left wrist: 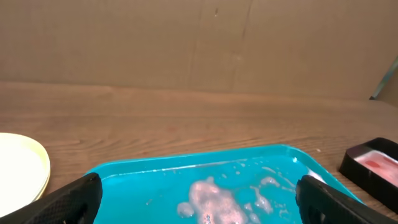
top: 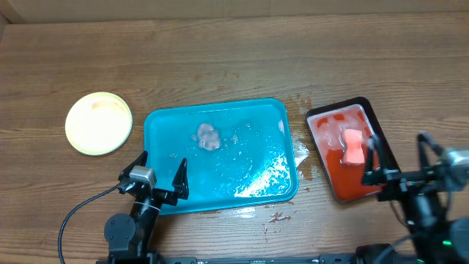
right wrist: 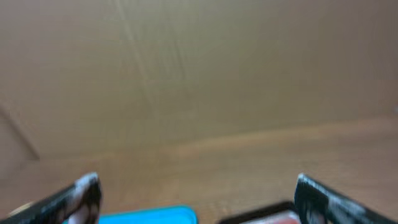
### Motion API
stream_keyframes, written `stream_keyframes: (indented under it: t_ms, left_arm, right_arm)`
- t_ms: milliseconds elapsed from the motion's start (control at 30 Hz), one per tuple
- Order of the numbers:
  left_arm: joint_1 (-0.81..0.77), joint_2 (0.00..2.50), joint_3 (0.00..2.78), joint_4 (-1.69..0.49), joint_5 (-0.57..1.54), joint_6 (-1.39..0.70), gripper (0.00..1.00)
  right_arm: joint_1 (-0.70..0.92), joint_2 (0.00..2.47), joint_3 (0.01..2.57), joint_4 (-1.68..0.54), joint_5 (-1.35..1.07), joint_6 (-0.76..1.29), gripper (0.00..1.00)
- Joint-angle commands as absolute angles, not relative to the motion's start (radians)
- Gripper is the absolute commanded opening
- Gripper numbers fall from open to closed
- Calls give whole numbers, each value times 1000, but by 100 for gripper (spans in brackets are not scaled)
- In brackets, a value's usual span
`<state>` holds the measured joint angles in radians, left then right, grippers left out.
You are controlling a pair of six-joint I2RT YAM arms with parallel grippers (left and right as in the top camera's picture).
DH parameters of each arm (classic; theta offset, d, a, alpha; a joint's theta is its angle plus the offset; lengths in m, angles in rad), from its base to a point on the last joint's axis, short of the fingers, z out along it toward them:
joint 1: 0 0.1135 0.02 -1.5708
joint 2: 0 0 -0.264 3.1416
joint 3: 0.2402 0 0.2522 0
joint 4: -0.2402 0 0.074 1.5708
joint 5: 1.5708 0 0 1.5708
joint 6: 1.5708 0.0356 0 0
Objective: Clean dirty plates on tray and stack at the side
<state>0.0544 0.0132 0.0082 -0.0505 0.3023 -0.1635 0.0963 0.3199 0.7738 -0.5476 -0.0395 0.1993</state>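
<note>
The turquoise tray (top: 157,125) lay at the middle of the wooden table (top: 220,51), its long side running left to right. Its floor was wet and glistening, and a pale clump of foam (top: 209,136) sat left of centre. The plates (top: 99,123) sat on the table to the left of the tray, clear of its rim. A pale yellow one was uppermost, with a faint pinkish trace near its far edge. How many lay beneath it could not be determined. The left gripper (top: 159,174) hung at the tray's near left corner with its jaws spread wide and nothing between them. Seen from overhead, one finger stood outside the left rim and the other over the tray floor. The right gripper (top: 399,158) was at the near right of the table, also spread wide and empty, with one finger overlapping the right edge of a smaller black tray (top: 364,103). That tray lay to the right of the turquoise one, held red liquid, and carried an orange-pink sponge (top: 354,147). Splashes of water (top: 302,155) marked the table between the two trays and along the turquoise tray's near edge. The right wrist view was blurred.
</note>
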Motion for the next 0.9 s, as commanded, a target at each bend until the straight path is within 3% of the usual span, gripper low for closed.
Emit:
stream_keyframes:
  t_ms: [0,200,500,700,867]
  left_arm:
    - [60,4,5,-51,297,-180,100]
    - [60,4,5,-51,297,-180,100]
    - [60,4,5,-51,297,-180,100]
    - [60,4,5,-51,297,-180,100]
    - [60,4,5,-51,297,-180,100]
  right_arm:
    - [79,210,572,-413,-113,276,100]
    - [70,72,276,-125,-162,335,100]
    - [70,3,90,26,-178,329,100]
    - [70,3,9,160,-260,178,100]
    - [70,3,8,134,-271,81,100]
